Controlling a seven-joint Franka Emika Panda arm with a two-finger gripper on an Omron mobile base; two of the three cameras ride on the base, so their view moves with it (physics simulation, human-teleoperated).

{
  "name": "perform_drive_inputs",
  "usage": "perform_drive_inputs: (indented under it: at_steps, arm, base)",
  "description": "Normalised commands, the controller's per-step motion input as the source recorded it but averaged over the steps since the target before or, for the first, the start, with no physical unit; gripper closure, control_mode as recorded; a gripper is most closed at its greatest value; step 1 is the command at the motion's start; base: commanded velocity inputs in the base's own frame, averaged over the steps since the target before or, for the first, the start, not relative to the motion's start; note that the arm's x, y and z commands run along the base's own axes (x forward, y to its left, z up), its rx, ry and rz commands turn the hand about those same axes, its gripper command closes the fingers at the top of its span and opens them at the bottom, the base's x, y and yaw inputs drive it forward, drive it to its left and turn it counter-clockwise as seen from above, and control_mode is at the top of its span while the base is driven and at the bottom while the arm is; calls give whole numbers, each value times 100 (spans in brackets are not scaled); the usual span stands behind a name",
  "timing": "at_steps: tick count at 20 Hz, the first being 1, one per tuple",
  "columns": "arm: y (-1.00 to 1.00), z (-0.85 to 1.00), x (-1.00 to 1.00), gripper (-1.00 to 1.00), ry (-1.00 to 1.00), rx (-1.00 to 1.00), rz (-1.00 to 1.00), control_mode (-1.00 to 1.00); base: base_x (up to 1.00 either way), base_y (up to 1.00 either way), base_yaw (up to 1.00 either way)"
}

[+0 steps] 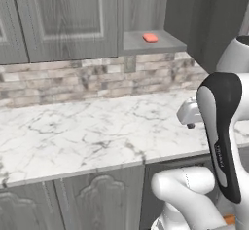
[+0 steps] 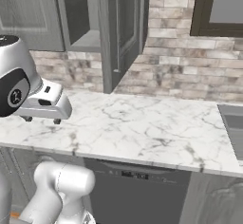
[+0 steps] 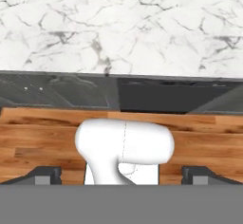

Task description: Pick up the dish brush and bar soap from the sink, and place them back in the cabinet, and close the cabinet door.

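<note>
**Resting on the shelf: soap in open cabinet**

Lying flat on the grey inner shelf (image 1: 146, 43) of the cabinet (image 1: 68, 19), the bar soap (image 1: 150, 38) is seen behind the swung-out cabinet door (image 2: 118, 28). The hand (image 3: 121, 175) is held spread wide and empty above the floor in front of the marble tabletop (image 1: 87, 126). A corner of the sink (image 2: 233, 126) is glimpsed at right.

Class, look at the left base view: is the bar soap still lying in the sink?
No, the bar soap lies on the grey inner shelf of the open cabinet, above the marble counter.
</note>
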Motion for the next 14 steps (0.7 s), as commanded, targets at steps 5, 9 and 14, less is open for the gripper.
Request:
perform_drive_inputs:
  at_steps: [5,9,14]
  arm:
    - [0,0,0,-100,0,0,0,100]
    - [0,0,0,-100,0,0,0,100]
    - [0,0,0,-100,0,0,0,100]
  base:
    - [-3,-63,0]
    - [0,-69,0]
    - [-2,-70,0]
